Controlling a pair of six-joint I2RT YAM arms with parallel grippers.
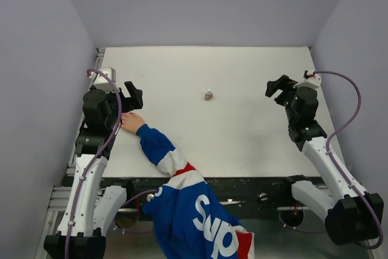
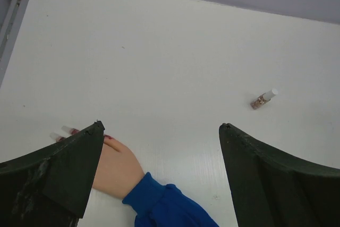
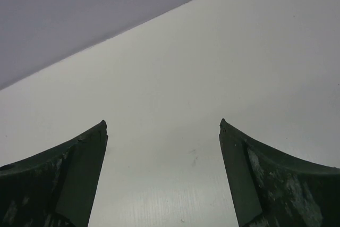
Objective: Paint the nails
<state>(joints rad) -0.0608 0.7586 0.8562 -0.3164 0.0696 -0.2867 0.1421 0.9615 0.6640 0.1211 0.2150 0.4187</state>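
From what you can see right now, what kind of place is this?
Probably a robot test cell, not a salon: a white table boxed in by plain lilac walls, a left arm and a right arm bolted at its near edge, and a small polish bottle and a person's hand on it.

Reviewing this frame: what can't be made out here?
- Nails: left wrist view, most hidden behind a jaw of the left gripper; top view, too small.
- Polish bottle: fill level too small in both views.
- Sleeve: wearer cut off by top view's bottom edge.
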